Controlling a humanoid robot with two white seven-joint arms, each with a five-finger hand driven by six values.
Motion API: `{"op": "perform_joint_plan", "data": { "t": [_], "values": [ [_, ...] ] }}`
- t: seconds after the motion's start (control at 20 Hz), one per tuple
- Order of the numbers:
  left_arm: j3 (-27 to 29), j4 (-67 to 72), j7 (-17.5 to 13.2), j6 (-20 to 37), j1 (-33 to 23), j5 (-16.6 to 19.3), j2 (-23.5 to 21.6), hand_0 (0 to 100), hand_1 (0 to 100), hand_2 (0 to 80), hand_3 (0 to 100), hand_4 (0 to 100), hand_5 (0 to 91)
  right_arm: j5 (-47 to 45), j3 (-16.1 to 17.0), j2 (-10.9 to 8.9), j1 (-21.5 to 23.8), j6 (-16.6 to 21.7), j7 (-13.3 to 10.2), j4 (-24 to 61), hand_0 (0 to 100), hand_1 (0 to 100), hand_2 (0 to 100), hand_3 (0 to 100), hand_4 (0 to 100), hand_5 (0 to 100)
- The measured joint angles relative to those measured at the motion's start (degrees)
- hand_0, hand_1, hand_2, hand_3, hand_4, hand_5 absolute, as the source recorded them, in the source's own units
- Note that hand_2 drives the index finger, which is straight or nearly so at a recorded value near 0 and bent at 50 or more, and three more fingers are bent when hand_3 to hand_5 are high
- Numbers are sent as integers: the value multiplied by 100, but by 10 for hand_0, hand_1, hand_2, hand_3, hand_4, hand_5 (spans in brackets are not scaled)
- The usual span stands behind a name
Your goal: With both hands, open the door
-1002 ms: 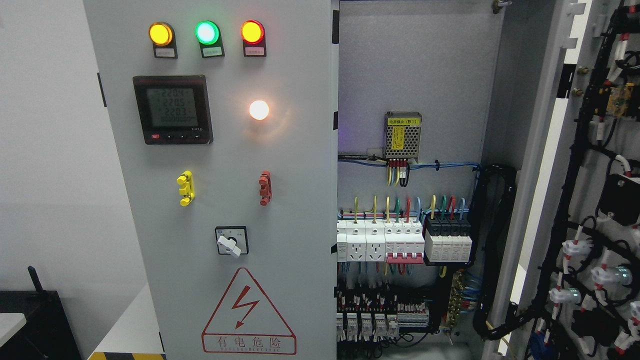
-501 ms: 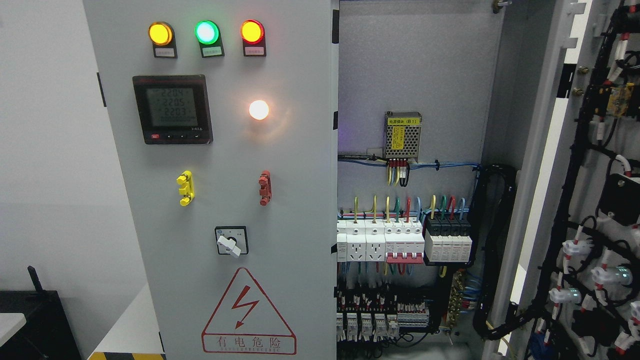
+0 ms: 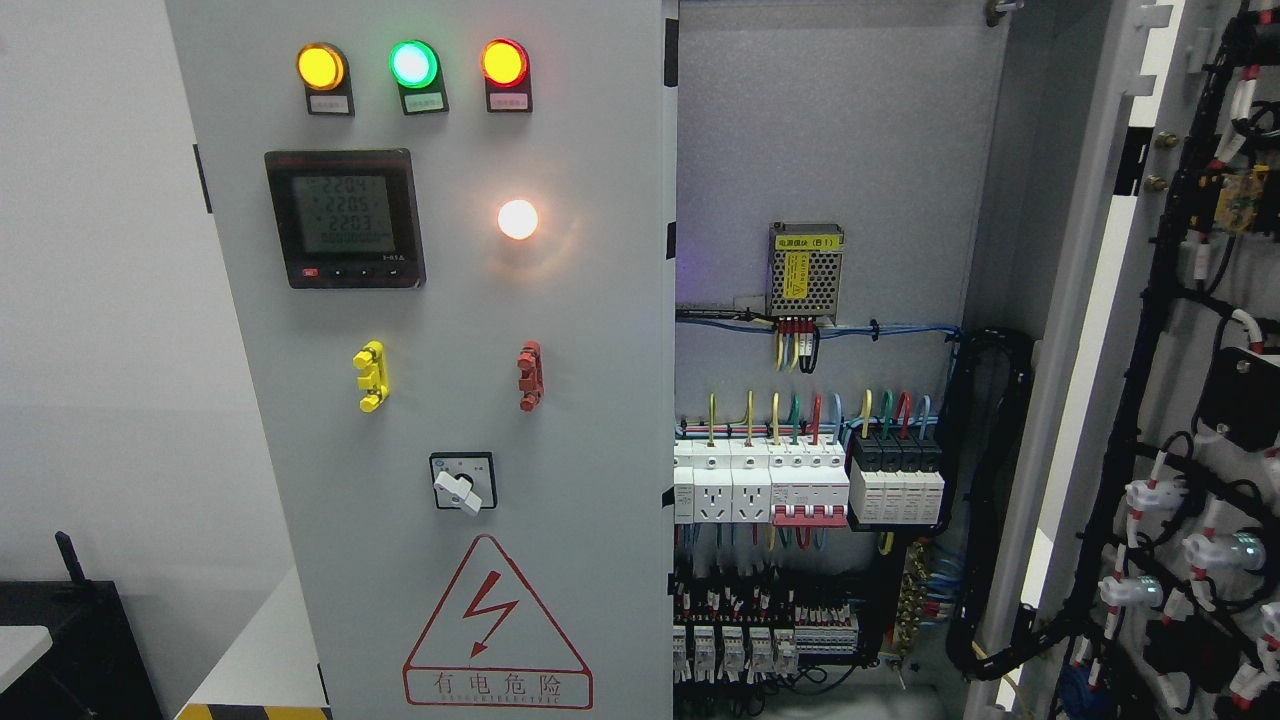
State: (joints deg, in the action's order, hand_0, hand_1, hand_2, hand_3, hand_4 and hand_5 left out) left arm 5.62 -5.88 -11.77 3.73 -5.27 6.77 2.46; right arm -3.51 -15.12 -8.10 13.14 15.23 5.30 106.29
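Note:
A grey electrical cabinet fills the head view. Its left door [image 3: 440, 420] stands shut, carrying three lit lamps, a digital meter [image 3: 345, 218], a white glowing lamp, yellow and red handles and a rotary switch [image 3: 461, 483]. The right door [image 3: 1180, 400] is swung wide open at the picture's right, its inner side covered with black cable runs and connectors. Between them the cabinet interior [image 3: 830, 150] is exposed, with a power supply [image 3: 805, 271] and a row of breakers [image 3: 810, 485]. Neither of my hands nor arms shows anywhere.
A red warning triangle [image 3: 497, 625] is on the lower left door. A white wall lies to the left, with a black box [image 3: 70, 640] and a white surface with a yellow-black striped edge [image 3: 255, 690] at the lower left.

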Motion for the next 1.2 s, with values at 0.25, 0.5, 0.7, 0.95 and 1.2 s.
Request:
{"op": "perform_joint_plan", "data": {
  "t": [0.25,0.5,0.7,0.95,1.2],
  "values": [
    [0,0,0,0,0,0,0,0,0,0,0,27,0,-2,0,129,-457,-348,-1,-4,228,0,0,0,0,0],
    [0,-1,-1,0,0,0,0,0,0,0,0,27,0,-50,1,222,-902,-803,-5,-10,228,0,0,0,0,0],
    [0,0,0,0,0,0,0,0,0,0,0,27,0,-119,1,286,-1107,-1163,-24,-22,228,0,0,0,0,0],
    [0,0,-1,0,0,0,0,0,0,0,0,27,0,-158,0,439,-1374,-1495,-32,-64,227,0,0,0,0,0],
    [0,0,-1,0,0,0,0,0,0,0,0,27,0,-173,0,575,-1659,-1700,-32,-169,227,0,0,0,0,0]
  ]
}}
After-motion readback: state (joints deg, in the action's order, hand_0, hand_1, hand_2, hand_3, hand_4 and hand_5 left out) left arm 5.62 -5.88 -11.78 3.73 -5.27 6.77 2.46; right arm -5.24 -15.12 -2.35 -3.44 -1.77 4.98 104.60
